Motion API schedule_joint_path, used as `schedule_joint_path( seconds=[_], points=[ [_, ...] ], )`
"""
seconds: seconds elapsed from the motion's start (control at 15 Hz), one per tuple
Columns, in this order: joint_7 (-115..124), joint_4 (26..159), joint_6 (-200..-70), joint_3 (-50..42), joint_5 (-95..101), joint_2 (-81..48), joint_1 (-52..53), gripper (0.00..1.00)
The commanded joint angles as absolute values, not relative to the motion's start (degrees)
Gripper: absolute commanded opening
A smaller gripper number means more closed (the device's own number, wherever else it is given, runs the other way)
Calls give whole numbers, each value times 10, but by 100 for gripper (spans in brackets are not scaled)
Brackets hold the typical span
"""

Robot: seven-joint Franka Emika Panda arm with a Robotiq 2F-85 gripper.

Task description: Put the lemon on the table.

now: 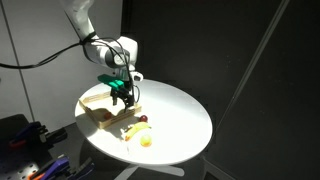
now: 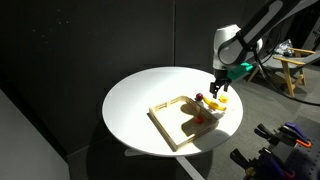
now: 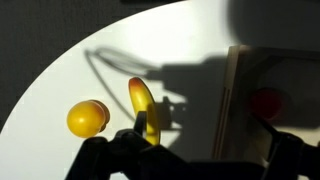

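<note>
Wrist view, read left to right. My gripper (image 3: 200,152) enters from the lower edge as a dark silhouette, its jaws spread wide with nothing clamped between them; its left finger (image 3: 120,150) overlaps the lower end of the banana (image 3: 142,103), and I cannot tell whether the two touch. The lemon (image 3: 87,118) lies on the bare white worktop (image 3: 60,70), outside the tray, to the left of the gripper and just beside the banana without touching it. The banana stands between lemon and gripper centre, curved, lying on the worktop. Further right comes the light-wood rim of the tray (image 3: 232,100), and inside it, in shadow, a dark-red fruit (image 3: 265,102). In an exterior view the gripper (image 1: 124,98) hangs over the tray's near edge (image 1: 92,103), with the lemon (image 1: 147,141) lower down, near the worktop's rim (image 1: 180,115). In an exterior view the gripper (image 2: 216,90) hangs beside the tray, above the banana and lemon.
</note>
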State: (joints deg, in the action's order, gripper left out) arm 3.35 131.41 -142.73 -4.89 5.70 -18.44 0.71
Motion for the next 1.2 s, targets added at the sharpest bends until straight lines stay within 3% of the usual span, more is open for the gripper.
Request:
schedule_joint_path(
  seconds=[0.0,0.4,1.13],
  points=[
    [81,1365,-1468,-48,75,-139,24,100],
    [147,1409,-1457,-44,94,-85,54,100],
    [152,1425,-1298,-4,83,31,46,100]
  ],
)
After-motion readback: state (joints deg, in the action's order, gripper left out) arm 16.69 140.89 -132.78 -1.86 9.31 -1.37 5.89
